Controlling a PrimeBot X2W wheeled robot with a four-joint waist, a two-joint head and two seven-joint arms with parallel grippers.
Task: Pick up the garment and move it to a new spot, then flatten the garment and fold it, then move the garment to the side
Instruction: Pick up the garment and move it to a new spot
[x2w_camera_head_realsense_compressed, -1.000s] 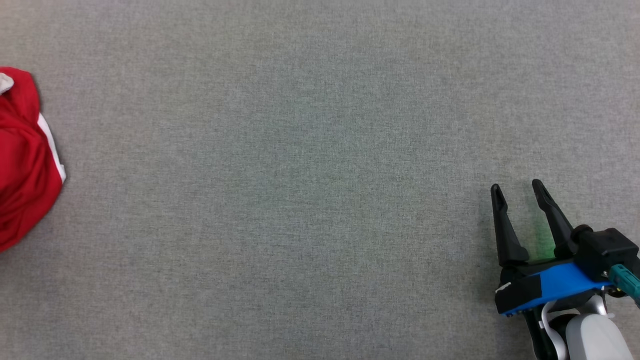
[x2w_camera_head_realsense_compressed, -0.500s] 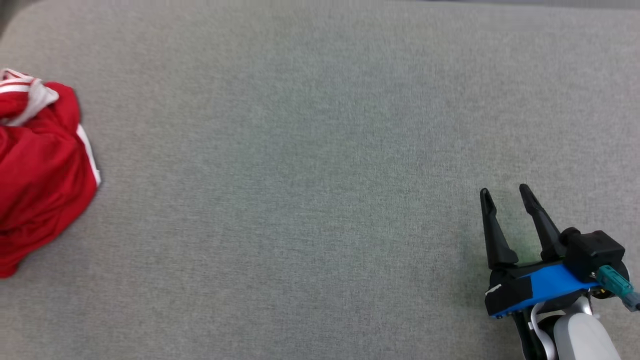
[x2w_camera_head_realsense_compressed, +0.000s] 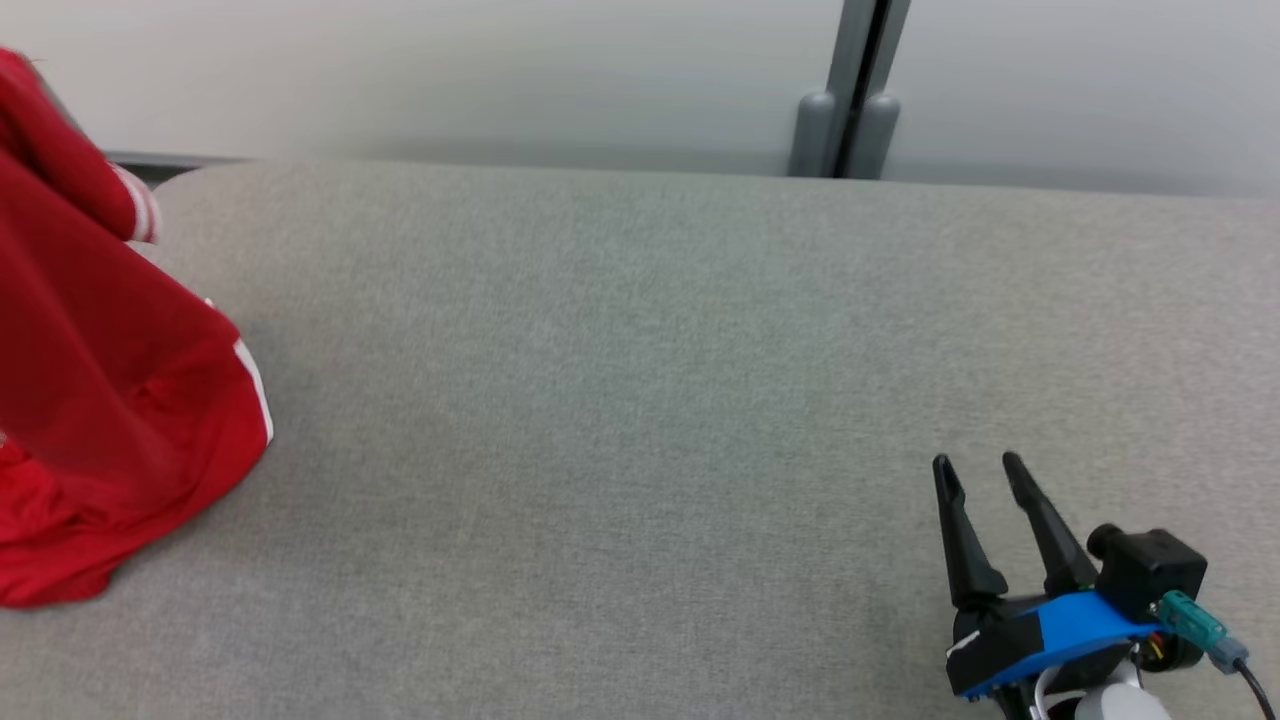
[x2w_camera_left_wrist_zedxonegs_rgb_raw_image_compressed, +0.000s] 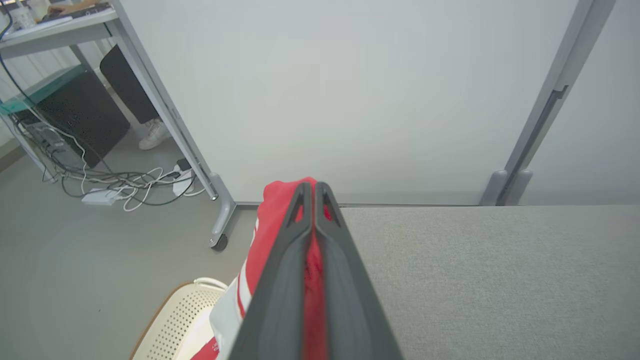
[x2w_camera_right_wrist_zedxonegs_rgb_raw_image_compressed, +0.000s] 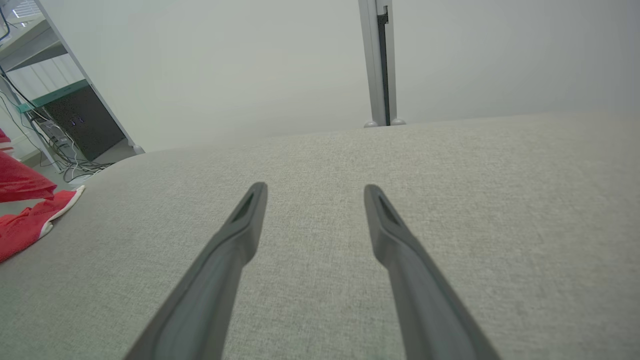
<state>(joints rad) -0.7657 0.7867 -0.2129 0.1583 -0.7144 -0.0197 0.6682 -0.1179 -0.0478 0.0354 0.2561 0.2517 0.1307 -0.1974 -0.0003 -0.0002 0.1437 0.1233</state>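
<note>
The red garment with white stripes hangs stretched upward at the left edge of the grey padded table, its lower part still resting on the surface. In the left wrist view my left gripper is shut on a fold of the garment, with red cloth showing between and beside the fingers. My right gripper stands open near the table's front right, fingers apart with nothing between them. The right wrist view shows the right gripper over bare table and the garment far to the left.
A white perforated basket sits on the floor beside the table's left end. A desk with a cable tangle and a person's shoe lie beyond. A white partition with a grey post stands behind the table.
The head camera has tilted up, bringing the wall into view. The garment went from a low heap to being pulled up taut at the left. The right gripper stayed open.
</note>
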